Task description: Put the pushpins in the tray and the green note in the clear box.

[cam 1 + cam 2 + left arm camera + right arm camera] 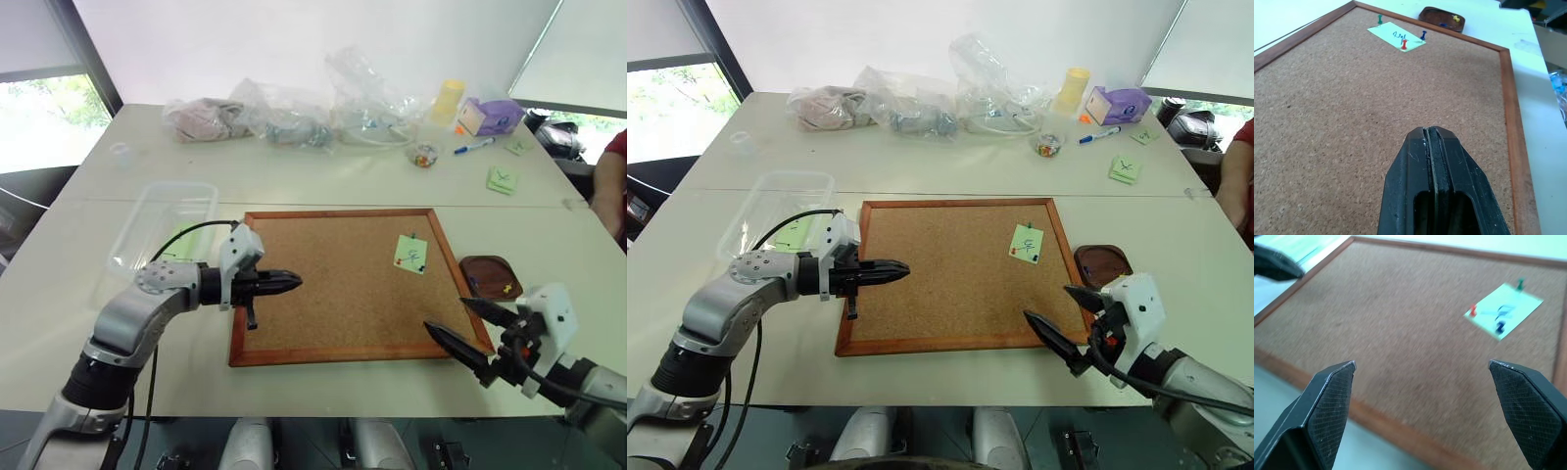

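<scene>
The green note [411, 254] lies on the right part of the corkboard [333, 294], pinned by a green pushpin [1379, 19], a red one [1404, 44] and a blue one [1423, 35]. Just right of the board sits the dark-brown tray [480, 266] with a yellow pushpin [506, 288] in it. The clear box [162, 220] stands left of the board, with something pale green showing through it. My left gripper [294, 284] hovers shut and empty over the board's left side. My right gripper [446, 313] stands open and empty over the board's near right corner.
Clear plastic bags [294, 117] line the table's far side, with a purple box [490, 116], a marker [475, 146] and a small cup of pins [423, 155]. Another green note [503, 180] lies at the far right. A person's sleeve [615, 166] shows at the right edge.
</scene>
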You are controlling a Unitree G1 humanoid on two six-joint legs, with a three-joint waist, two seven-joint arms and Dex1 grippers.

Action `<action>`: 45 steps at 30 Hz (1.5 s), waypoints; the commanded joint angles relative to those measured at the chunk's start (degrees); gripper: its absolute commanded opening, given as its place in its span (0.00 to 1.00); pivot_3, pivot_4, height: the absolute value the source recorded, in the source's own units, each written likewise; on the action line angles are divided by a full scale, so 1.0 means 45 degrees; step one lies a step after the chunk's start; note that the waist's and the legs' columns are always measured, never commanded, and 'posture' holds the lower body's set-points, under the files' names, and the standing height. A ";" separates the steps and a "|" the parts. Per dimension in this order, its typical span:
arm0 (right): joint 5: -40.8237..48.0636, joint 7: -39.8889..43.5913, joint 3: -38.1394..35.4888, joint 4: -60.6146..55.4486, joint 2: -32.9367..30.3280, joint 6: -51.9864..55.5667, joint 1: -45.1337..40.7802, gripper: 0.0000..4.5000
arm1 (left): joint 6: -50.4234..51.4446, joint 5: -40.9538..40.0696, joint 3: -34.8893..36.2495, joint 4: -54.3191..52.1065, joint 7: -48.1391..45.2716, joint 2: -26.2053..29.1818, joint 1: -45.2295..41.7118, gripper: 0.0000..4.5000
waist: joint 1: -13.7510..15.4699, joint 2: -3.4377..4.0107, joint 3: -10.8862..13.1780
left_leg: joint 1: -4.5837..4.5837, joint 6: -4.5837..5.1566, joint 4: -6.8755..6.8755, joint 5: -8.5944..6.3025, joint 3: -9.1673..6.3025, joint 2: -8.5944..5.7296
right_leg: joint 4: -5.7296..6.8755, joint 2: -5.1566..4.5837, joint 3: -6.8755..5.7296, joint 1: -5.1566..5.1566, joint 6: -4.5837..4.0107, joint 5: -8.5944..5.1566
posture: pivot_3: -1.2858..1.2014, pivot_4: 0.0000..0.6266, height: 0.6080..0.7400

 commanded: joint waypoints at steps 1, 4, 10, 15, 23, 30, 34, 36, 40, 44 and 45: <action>0.0022 -0.0136 0.0182 -0.0208 0.0148 -0.0089 0.0000 1.00 | -0.0202 -0.0009 0.0483 -0.0118 0.0289 -0.0060 -0.0141 0.01 | 0.0000 -0.0001 0.0000 | 0.0000 0.0000 0.0000 0.0000 0.0000 0.0000 | 0.0000 0.0000 0.0000 0.0000 0.0000 0.0000 | 0.52 0.24 0.98; -0.0010 -0.0243 0.0322 -0.0209 0.0220 -0.0132 -0.0029 1.00 | -0.0451 0.0222 0.0467 -0.0028 0.0621 -0.0176 -0.0194 0.01 | -0.0009 0.0000 0.0000 | -0.0001 0.0000 0.0001 0.0000 0.0001 0.0000 | 0.0000 -0.0001 0.0001 0.0000 0.0001 0.0000 | 0.52 0.24 0.98; -0.0138 -0.0549 0.0535 -0.0155 0.0382 -0.0236 -0.0227 1.00 | -0.0359 0.0197 0.0310 -0.0183 0.0553 -0.0191 -0.0096 0.01 | -0.0011 0.0000 0.0000 | 0.0000 0.0000 0.0001 0.0000 0.0001 0.0001 | 0.0002 0.0001 0.0000 0.0000 0.0001 0.0001 | 0.52 0.24 0.98; -0.0169 -0.0642 0.0498 -0.0158 0.0425 -0.0265 -0.0260 1.00 | -0.0373 0.0228 0.0235 -0.0199 0.0601 -0.0296 -0.0110 0.01 | -0.0004 0.0000 0.0000 | -0.0001 0.0000 0.0000 0.0000 0.0002 0.0000 | 0.0001 -0.0001 0.0000 0.0000 0.0001 0.0001 | 0.52 0.24 0.98; -0.1423 -0.1716 0.0953 -0.0116 0.0542 -0.0346 -0.1019 1.00 | -0.0595 0.0745 0.0028 0.0484 0.0910 -0.0773 -0.0560 0.01 | -0.0002 0.0001 -0.0001 | 0.0000 0.0000 0.0001 0.0000 0.0002 -0.0002 | 0.0001 0.0001 0.0000 0.0000 0.0001 0.0001 | 0.52 0.24 0.98; -0.0835 -0.2466 0.1287 0.0908 0.0887 0.0281 -0.3136 1.00 | 0.0051 0.1212 -0.0752 0.1461 0.1303 -0.1716 -0.2334 0.01 | -0.0027 -0.0003 0.0001 | -0.0010 0.0001 0.0011 0.0000 0.0003 -0.0015 | -0.0001 0.0000 0.0000 0.0000 0.0007 0.0004 | 0.52 0.24 0.98; -0.1910 -0.3383 0.2207 0.2356 0.0933 0.0665 -0.5245 1.00 | -0.0800 0.2609 -0.1997 0.2527 0.1397 -0.1923 -0.2678 0.01 | -0.0074 0.0010 -0.0006 | 0.0013 0.0003 -0.0005 -0.0002 0.0008 -0.0038 | 0.0005 0.0011 0.0008 0.0000 0.0017 0.0009 | 0.52 0.24 0.98; -0.2546 -0.3683 0.2856 0.3488 0.1114 0.0717 -0.6464 1.00 | -0.1334 0.3196 -0.2443 0.3192 0.1365 -0.2066 -0.2816 0.01 | -0.0058 0.0009 -0.0003 | 0.0013 0.0003 -0.0005 -0.0001 0.0010 -0.0037 | 0.0006 0.0017 0.0008 -0.0001 0.0015 0.0008 | 0.52 0.24 0.98; -0.3801 -0.3684 0.3992 0.5744 0.1623 0.0401 -0.8423 1.00 | -0.1766 0.3677 -0.2689 0.3987 0.1222 -0.2328 -0.3032 0.01 | -0.0037 0.0011 -0.0002 | -0.0018 0.0003 -0.0001 -0.0001 0.0014 -0.0037 | 0.0005 0.0012 0.0008 -0.0023 0.0028 0.0016 | 0.52 0.24 0.98; -0.5040 -0.3462 0.4763 0.7890 0.2052 -0.0229 -0.9715 1.00 | -0.1903 0.4119 -0.2972 0.4309 0.0980 -0.2326 -0.3024 0.01 | -0.0014 0.0012 -0.0002 | -0.0043 0.0004 0.0003 -0.0001 0.0015 -0.0039 | 0.0003 0.0006 0.0002 -0.0038 0.0048 0.0027 | 0.52 0.24 0.98; -0.5270 -0.3395 0.4872 0.8343 0.2135 -0.0344 -0.9917 1.00 | -0.1865 0.4226 -0.3032 0.4333 0.0935 -0.2316 -0.3007 0.01 | -0.0013 0.0012 -0.0002 | -0.0043 0.0005 0.0004 -0.0001 0.0015 -0.0039 | 0.0002 0.0006 0.0001 -0.0038 0.0049 0.0028 | 0.52 0.24 0.98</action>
